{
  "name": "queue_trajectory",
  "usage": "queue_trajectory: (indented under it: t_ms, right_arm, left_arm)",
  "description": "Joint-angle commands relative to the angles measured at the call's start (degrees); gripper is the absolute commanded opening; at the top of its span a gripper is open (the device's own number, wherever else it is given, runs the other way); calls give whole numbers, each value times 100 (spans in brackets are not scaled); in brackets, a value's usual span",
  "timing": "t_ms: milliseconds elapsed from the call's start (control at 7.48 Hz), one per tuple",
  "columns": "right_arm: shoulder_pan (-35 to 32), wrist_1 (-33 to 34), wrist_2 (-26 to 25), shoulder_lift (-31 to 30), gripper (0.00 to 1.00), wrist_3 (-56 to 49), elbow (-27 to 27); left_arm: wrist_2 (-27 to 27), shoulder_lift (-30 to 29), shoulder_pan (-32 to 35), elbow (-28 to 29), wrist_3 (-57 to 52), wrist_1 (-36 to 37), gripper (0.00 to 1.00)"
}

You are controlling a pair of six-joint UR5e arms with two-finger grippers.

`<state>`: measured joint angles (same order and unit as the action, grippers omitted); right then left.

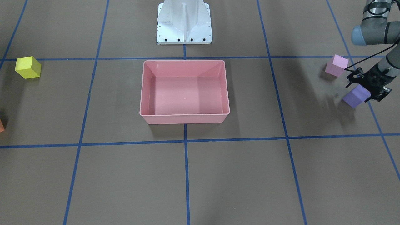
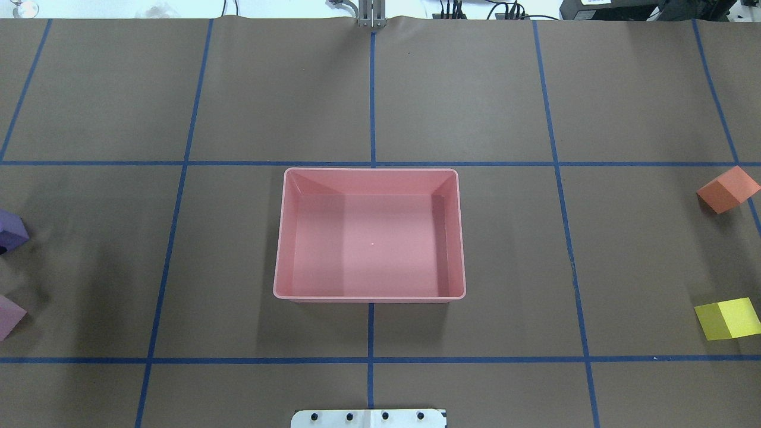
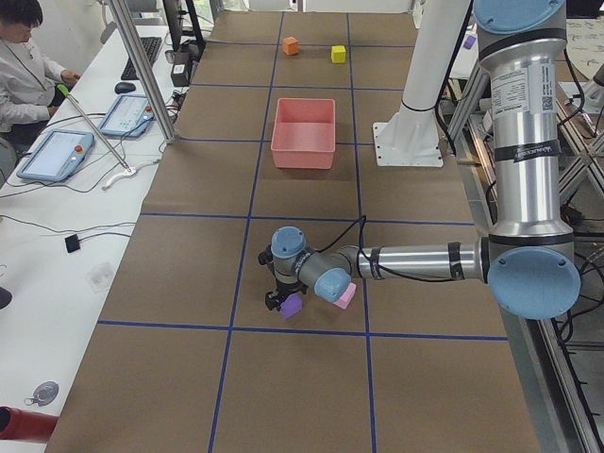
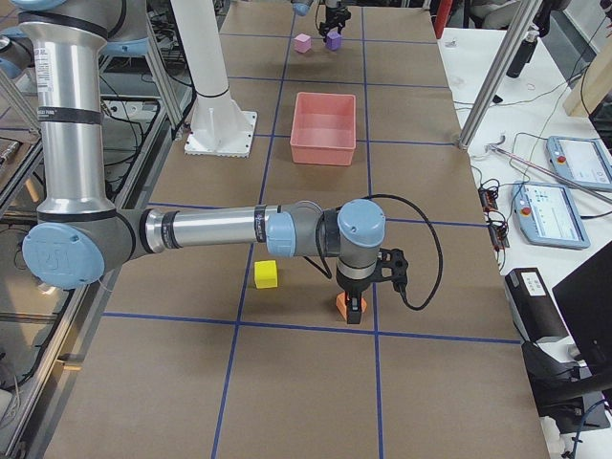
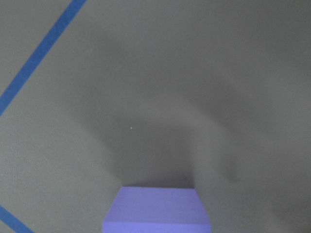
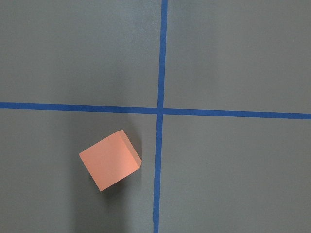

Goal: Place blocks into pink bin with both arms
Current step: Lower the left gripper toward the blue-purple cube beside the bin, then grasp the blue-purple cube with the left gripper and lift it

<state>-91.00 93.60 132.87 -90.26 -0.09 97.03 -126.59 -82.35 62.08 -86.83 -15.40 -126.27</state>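
Observation:
The pink bin [image 1: 184, 118] stands empty at the table's middle, also in the overhead view [image 2: 368, 295]. My left gripper [image 1: 364, 90] is open at the purple block [image 1: 356, 95], low over the table; the block fills the bottom of the left wrist view [image 5: 158, 208]. The light pink block [image 1: 336, 65] sits just beside it. The yellow block [image 2: 728, 318] and the orange block [image 2: 728, 189] lie on my right side. My right gripper [image 4: 356, 311] hangs over the orange block [image 6: 111, 160]; it is open.
The white metal base [image 1: 184, 31] stands behind the bin. Blue tape lines grid the brown table. Operator desks with tablets [image 4: 574, 158] and an upright post [image 4: 488, 76] line the far edge. A person [image 3: 24, 66] sits there.

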Motion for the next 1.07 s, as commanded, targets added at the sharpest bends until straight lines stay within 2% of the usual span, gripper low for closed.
queue_trajectory:
  t_ms: [0,134,267,401,535,668,936]
  right_arm:
    - [3,9,2,0,100,0,-9]
    - [12,0,19,0,100,0,-9]
    - [21,9,332,0,100,0,-44]
    - [21,9,710,0,100,-9,-61]
    - [29,9,731,0,100,0,-53]
    - [143,-26,731,52,100,-26,17]
    - [363,-351,687,255,100,200,26]
  left_arm:
    - [-41,-44,-3,176,10,-11,66]
    - [-24,-131,-3,167,2,-11,21]
    - [-49,-262,-3,149,45,-3,0]
    - [-67,-412,-3,88,46,67,0]
    - [-311,-622,6,62,220,155,0]
    - [-792,-885,23,-17,1083,164,0]
    - [-999,-1212,15,-761,3015,173,0]
